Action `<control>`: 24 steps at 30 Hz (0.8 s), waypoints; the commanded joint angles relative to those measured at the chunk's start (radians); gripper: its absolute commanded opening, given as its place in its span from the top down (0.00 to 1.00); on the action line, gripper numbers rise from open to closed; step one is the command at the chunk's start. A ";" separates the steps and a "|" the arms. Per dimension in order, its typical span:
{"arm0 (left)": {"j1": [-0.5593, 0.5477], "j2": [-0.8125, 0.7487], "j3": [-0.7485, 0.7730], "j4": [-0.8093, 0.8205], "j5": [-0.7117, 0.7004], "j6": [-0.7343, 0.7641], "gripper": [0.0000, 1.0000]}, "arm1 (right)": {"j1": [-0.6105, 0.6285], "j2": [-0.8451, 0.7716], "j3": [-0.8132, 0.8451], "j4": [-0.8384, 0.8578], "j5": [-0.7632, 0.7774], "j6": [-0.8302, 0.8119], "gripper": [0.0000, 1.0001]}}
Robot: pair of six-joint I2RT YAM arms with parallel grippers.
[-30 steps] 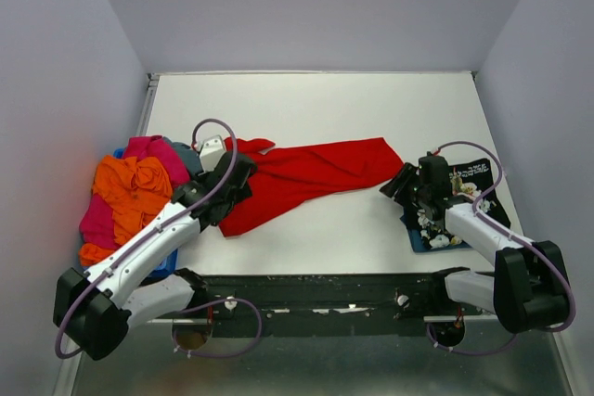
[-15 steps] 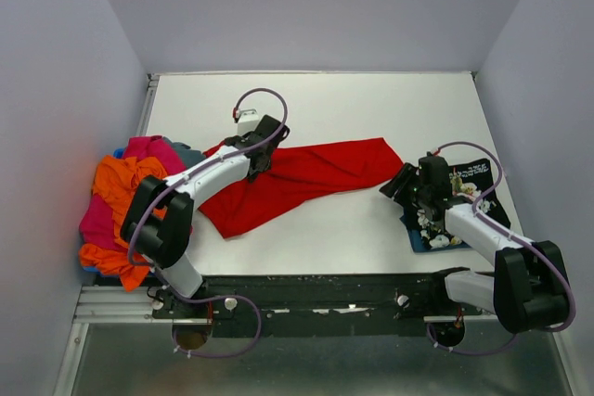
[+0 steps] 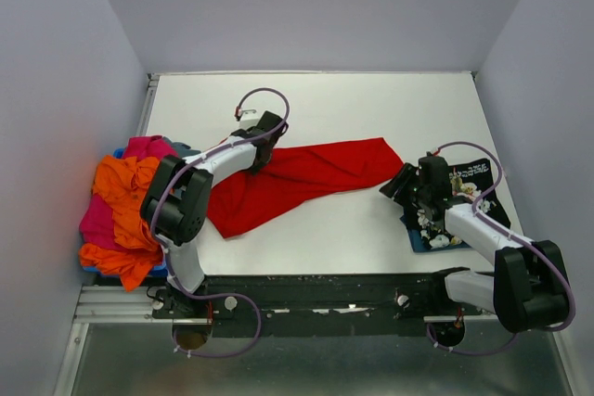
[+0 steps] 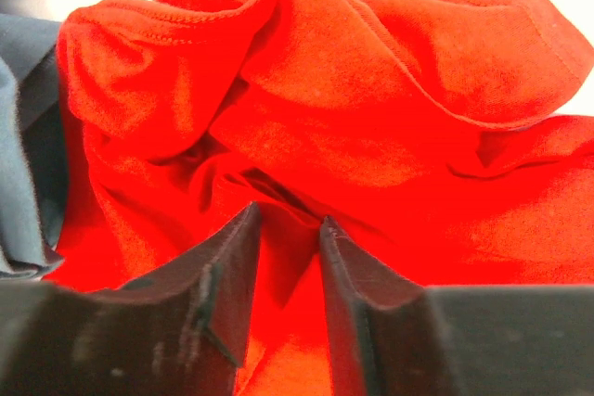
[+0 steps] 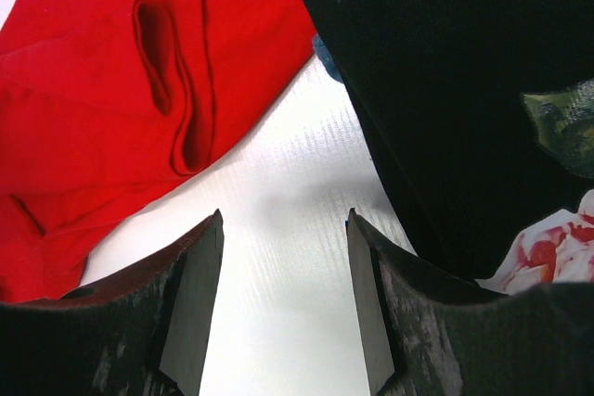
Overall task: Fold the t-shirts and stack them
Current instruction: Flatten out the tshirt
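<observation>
Red t-shirt (image 3: 316, 173) lies lengthwise between your 2 arms: left gripper (image 4: 289, 215) pinches its bunched left end, right gripper (image 5: 284, 215) stands open near the right end.

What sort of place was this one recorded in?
Probably a lab data-collection cell, not a home: a white table boxed in by plain grey walls, the left arm and right arm bolted to a metal frame at its near edge, and a pile of t-shirts.
</observation>
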 commanded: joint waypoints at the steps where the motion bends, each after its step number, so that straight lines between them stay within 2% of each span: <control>1: 0.003 0.000 0.027 0.014 -0.033 0.015 0.77 | -0.003 0.010 -0.013 0.014 -0.014 -0.001 0.37; 3: 0.001 -0.023 0.020 0.013 -0.037 0.015 0.99 | -0.003 0.013 -0.012 0.014 -0.016 0.001 0.37; 4: 0.001 -0.039 0.014 0.013 -0.039 0.015 1.00 | -0.003 0.014 -0.012 0.014 -0.019 0.001 0.37; 9: 0.000 -0.196 -0.095 0.048 -0.002 0.043 1.00 | -0.003 0.016 -0.002 0.008 -0.016 -0.006 0.37; 17: -0.006 -0.632 -0.365 0.047 0.092 0.047 1.00 | -0.003 -0.006 0.045 -0.052 0.027 0.014 0.37; 24: -0.011 -0.916 -0.450 0.001 0.162 -0.003 1.00 | -0.002 0.057 0.117 -0.057 -0.033 0.010 0.38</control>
